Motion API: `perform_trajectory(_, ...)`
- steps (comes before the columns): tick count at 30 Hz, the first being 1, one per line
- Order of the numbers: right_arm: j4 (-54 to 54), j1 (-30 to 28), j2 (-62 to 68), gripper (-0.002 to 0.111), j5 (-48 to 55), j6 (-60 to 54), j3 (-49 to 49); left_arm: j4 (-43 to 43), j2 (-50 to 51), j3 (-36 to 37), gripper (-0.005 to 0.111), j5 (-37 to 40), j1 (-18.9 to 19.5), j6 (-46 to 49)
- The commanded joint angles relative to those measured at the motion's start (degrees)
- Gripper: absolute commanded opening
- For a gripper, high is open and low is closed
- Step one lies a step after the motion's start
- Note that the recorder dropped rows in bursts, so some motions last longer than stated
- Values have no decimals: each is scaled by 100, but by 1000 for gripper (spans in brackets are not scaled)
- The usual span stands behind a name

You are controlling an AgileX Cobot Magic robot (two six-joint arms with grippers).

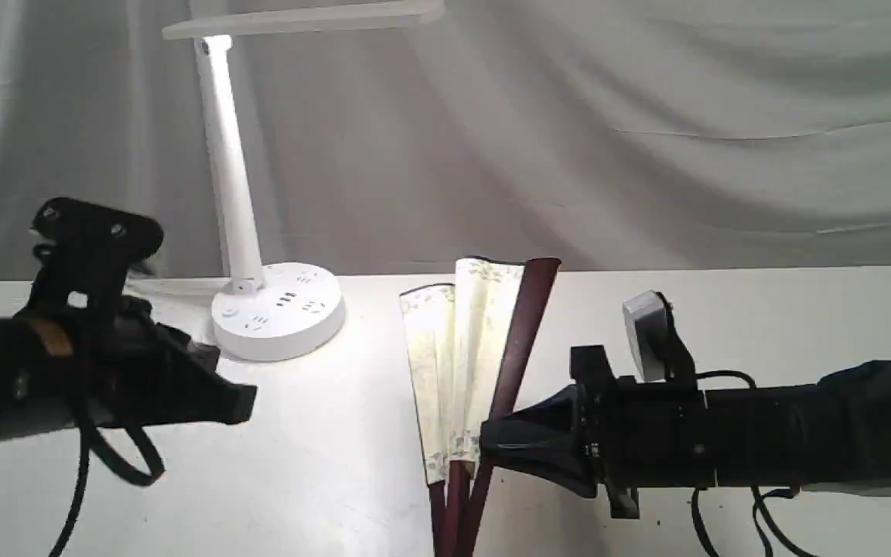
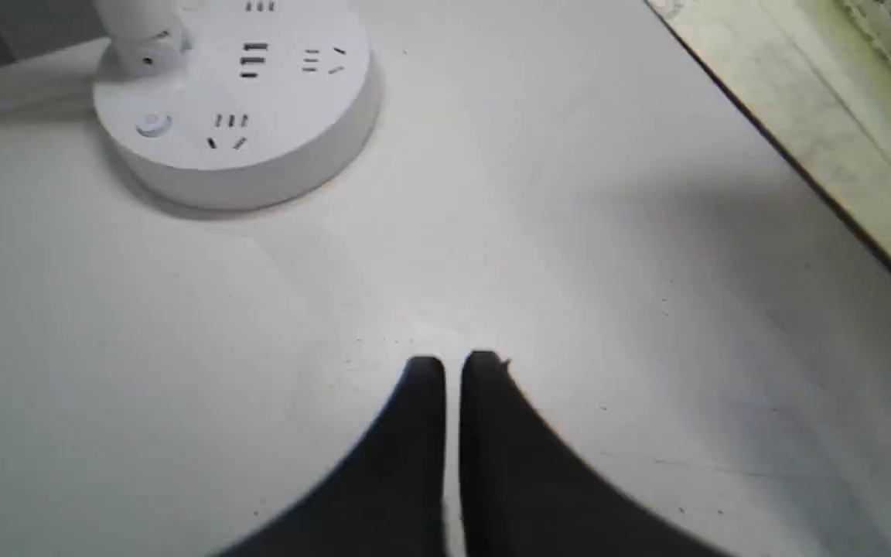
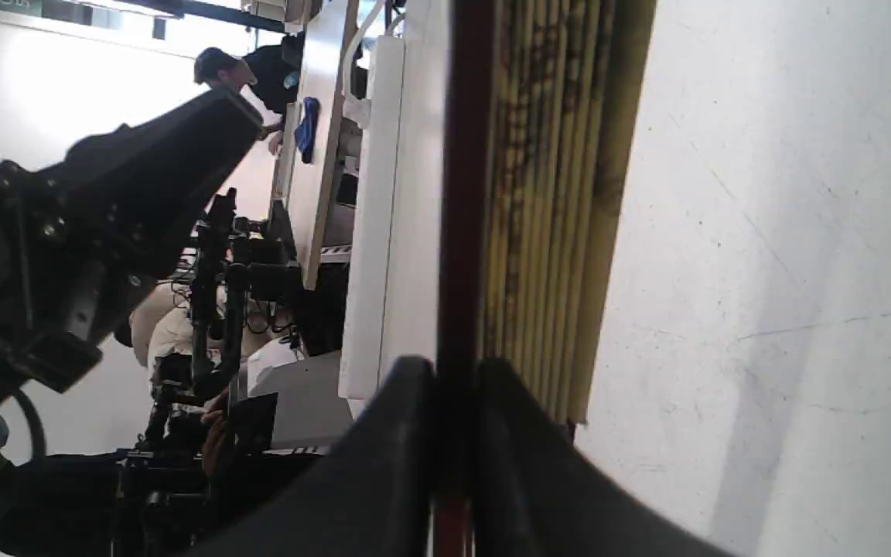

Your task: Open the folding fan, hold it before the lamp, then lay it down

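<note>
Fan (image 1: 461,348) stands partly spread beside the lamp (image 1: 233,178), its maroon outer guard (image 1: 527,333) pinched by the jaws of the right gripper (image 1: 492,442), apparently to pull the pleats wider, while the left gripper (image 2: 452,370) hovers near the lamp base with jaws pressed together, holding nothing.

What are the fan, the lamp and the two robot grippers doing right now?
folding fan: partly open, a few pleats spread
lamp: upright, switched on
left gripper: shut, holding nothing
right gripper: shut on the folding fan's dark guard
</note>
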Motion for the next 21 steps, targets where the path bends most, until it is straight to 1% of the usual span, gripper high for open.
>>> perform_trajectory(1,8,-18,-71,0,140,-34,24,-73,-177,711,0,-1463,9,-218)
perform_trajectory(4,8,-8,-71,0,140,-37,24,222,-163,1174,0,-2222,9,-862)
perform_trajectory(6,8,2,-71,0,140,-48,24,781,-163,1470,0,-2813,9,-1330)
perform_trajectory(9,8,2,-71,0,140,-82,24,1595,-149,1744,0,-3617,9,-1792)
perform_trajectory(11,8,2,-71,0,140,-82,24,1751,-112,1787,0,-3843,9,-2042)
perform_trajectory(13,8,2,-71,0,140,-82,24,1720,11,1787,3,-3829,9,-2478)
perform_trajectory(16,8,2,-71,0,140,-82,24,1697,300,1776,15,-3829,9,-3499)
perform_trajectory(17,8,2,-71,0,140,-82,24,1816,428,1759,23,-3817,9,-4053)
perform_trajectory(19,8,2,-71,0,140,-82,24,2266,685,1686,34,-3793,9,-4861)
perform_trajectory(20,8,2,-71,0,140,-82,24,2747,854,1601,41,-3793,9,-5322)
perform_trajectory(21,8,2,-71,0,140,-82,24,3094,935,1556,44,-3818,9,-5692)
